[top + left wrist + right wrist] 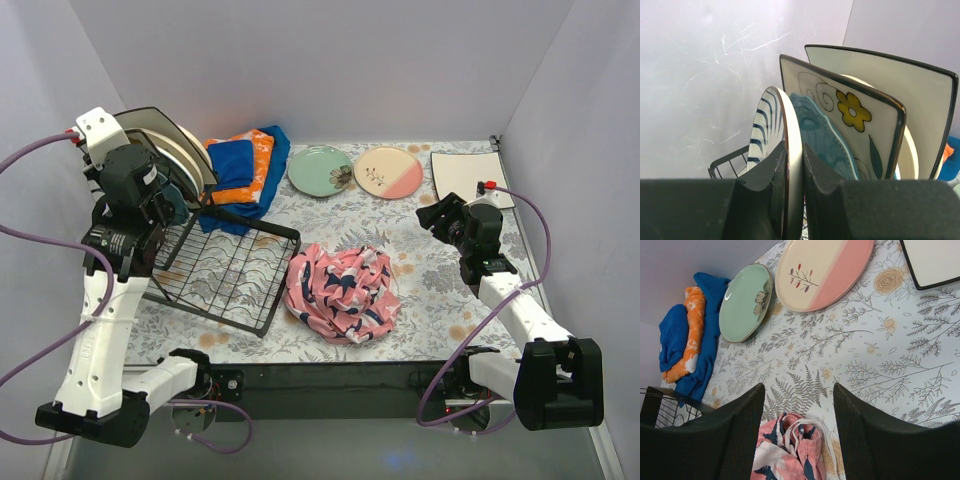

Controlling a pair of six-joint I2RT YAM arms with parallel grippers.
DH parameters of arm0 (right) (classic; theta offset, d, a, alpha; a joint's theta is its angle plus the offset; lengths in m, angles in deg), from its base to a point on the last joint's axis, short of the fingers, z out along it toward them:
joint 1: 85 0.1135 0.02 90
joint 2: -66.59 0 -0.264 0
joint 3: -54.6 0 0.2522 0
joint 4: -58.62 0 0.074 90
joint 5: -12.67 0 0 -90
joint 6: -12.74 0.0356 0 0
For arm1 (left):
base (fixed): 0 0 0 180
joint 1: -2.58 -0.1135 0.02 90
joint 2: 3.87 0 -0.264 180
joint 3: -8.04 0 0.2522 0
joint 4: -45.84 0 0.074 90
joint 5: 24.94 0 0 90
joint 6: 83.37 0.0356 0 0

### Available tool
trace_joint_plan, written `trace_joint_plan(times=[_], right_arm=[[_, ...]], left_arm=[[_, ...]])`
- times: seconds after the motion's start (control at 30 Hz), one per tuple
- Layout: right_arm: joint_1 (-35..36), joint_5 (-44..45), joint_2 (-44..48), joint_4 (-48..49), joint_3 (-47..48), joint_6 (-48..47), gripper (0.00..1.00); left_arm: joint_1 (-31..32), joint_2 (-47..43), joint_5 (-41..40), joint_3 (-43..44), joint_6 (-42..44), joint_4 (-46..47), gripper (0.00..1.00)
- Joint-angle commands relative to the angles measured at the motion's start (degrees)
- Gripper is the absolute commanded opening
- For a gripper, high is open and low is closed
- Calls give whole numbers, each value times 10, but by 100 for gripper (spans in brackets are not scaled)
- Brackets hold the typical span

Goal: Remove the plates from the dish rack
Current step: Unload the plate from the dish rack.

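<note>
Top external view shows us three plates out on the desk (440, 285): the mint green plate (320, 170), the cream-and-pink plate (388, 172) and the cream square plate (470, 178). At least four stand upright in the dish rack (225, 268). Our left gripper (794, 150) is clenched on the striped plate (767, 125), with the teal plate (815, 130) just behind. The right gripper (799, 390) hangs released.

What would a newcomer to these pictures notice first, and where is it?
The crumpled pink patterned cloth at the middle of the table stands out first. At the left, the left gripper pinches the rim of a blue-striped plate standing in the black dish rack, with a yellow-flower square plate behind.
</note>
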Motion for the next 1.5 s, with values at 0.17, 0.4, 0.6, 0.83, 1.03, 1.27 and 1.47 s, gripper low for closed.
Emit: trace_joint_plan(times=[0.17,0.4,0.6,0.83,1.03,1.27,1.47], right_arm=[[4,8,-3,22,11,-12,63],[4,11,-3,22,14,-14,63],[5,13,-3,21,13,-15,63],[5,16,-3,21,14,-17,63],[5,20,-7,21,15,-19,63],[5,24,-9,22,16,-21,63],[7,22,-13,22,17,-22,63]], left_arm=[[-1,5,0,58,56,6,0],[0,30,17,135,36,-38,0],[1,63,29,194,38,-59,0],[19,103,6,258,52,-76,0],[89,155,-102,324,116,-55,0],[263,105,-256,82,650,606,0],[310,143,-259,35,890,877,0]])
